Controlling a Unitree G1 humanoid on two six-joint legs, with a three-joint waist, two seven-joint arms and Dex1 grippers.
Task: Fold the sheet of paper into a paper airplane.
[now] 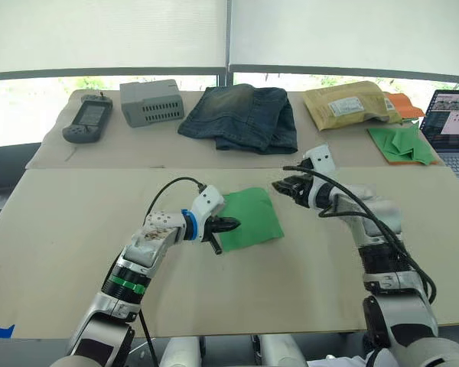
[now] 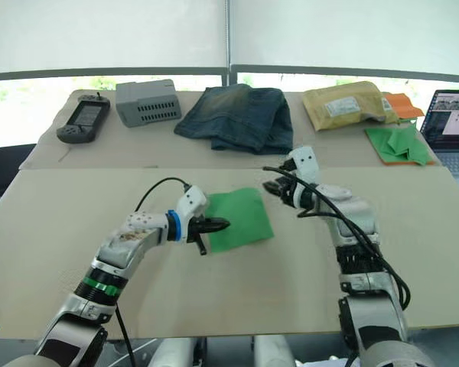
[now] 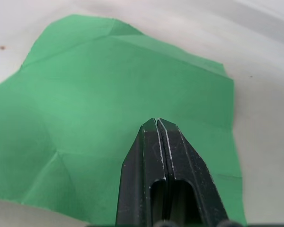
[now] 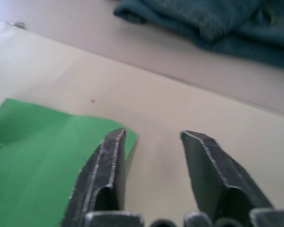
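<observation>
The table (image 1: 76, 252) is covered with a beige surface, and a second covered section is set along its far edge. On that far section, folded jeans (image 1: 243, 116) are laid near the middle, with a grey box (image 1: 151, 102) and a black handheld device (image 1: 87, 120) toward the far left corner. A yellow-brown padded envelope (image 1: 350, 103) is placed toward the far right, beside a heap of green paper pieces (image 1: 402, 143); a laptop (image 1: 453, 126) is seen at the far right edge.

The sheet of paper (image 1: 249, 218) is laid flat near the middle of the near table section, with creases visible across it. Its far right corner is slightly raised.

The left gripper (image 1: 226, 225) is positioned over the left edge of the sheet, its fingers (image 3: 163, 156) pressed fully together with nothing seen between them. Contact with the paper cannot be confirmed.

The right gripper (image 1: 288, 186) is held just beside the sheet's far right corner. Its fingers (image 4: 217, 170) are spread apart and nothing is gripped.
</observation>
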